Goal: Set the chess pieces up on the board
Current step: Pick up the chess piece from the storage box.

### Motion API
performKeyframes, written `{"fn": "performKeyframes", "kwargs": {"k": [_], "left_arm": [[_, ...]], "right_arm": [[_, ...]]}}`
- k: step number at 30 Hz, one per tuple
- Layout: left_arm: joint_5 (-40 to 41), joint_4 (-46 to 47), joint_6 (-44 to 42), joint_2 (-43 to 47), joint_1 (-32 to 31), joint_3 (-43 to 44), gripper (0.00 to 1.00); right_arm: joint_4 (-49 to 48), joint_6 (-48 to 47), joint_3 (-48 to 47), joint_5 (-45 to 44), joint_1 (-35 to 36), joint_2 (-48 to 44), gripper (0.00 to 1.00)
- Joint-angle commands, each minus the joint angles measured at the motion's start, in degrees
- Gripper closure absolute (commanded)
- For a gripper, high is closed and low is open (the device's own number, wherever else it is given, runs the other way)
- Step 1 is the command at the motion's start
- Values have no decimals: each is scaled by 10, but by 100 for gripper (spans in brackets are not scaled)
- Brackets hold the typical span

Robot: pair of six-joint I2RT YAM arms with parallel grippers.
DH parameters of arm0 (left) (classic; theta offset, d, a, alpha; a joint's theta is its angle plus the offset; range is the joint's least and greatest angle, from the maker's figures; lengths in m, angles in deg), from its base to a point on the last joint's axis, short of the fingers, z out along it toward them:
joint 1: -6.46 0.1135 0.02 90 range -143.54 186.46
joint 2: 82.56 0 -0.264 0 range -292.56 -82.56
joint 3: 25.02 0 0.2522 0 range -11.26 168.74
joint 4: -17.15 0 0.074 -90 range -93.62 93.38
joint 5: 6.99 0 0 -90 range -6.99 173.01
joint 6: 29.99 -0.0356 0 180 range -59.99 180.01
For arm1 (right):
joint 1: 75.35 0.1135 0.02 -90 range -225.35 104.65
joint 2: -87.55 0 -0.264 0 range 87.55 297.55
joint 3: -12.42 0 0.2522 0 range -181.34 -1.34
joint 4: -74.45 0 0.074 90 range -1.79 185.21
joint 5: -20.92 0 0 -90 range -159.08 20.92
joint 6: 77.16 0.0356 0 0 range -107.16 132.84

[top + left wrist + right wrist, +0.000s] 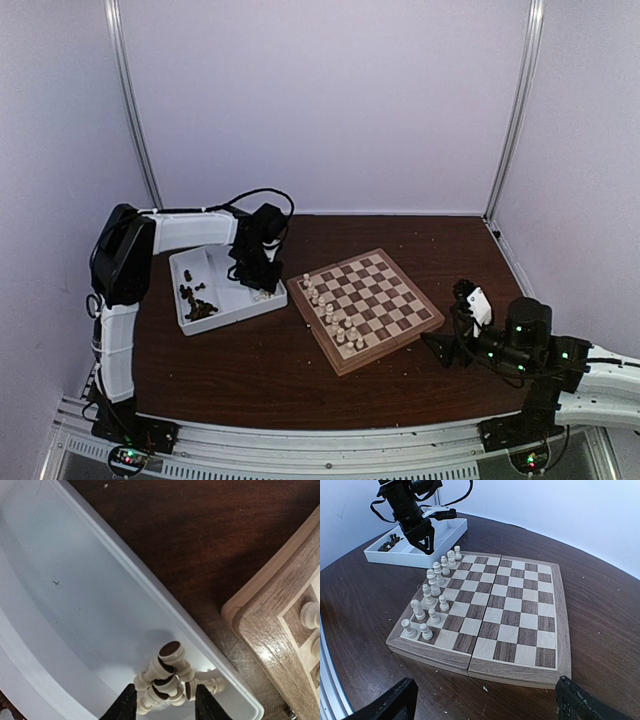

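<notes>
Fingers of the left gripper (165,696) stand partly apart, straddling a small heap of cream chess pieces (167,672) lying in a corner of the white tray (75,605) (none looks clamped or lifted). Dark pieces (196,301) lie at the tray's end away from the board (365,305), which sits just beside the tray. Two rows of cream pieces (432,597) stand along the board's tray-side edge. Across the board, the right gripper (486,700) hovers over the table (250,370), spread wide and empty.
</notes>
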Motion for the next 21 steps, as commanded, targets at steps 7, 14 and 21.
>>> {"fn": "performKeyframes", "kwargs": {"k": [7,14,21], "left_arm": [[-36,-38,-69,-46,21,42,49],[-59,-43,-69,-70,24,50,52],[-49,-61,-57,-60,24,61,71]], "right_arm": [[-13,-3,0,2,0,0,3],[-13,-4,0,3,0,-1,3],[-14,-4,0,3,0,0,3]]}}
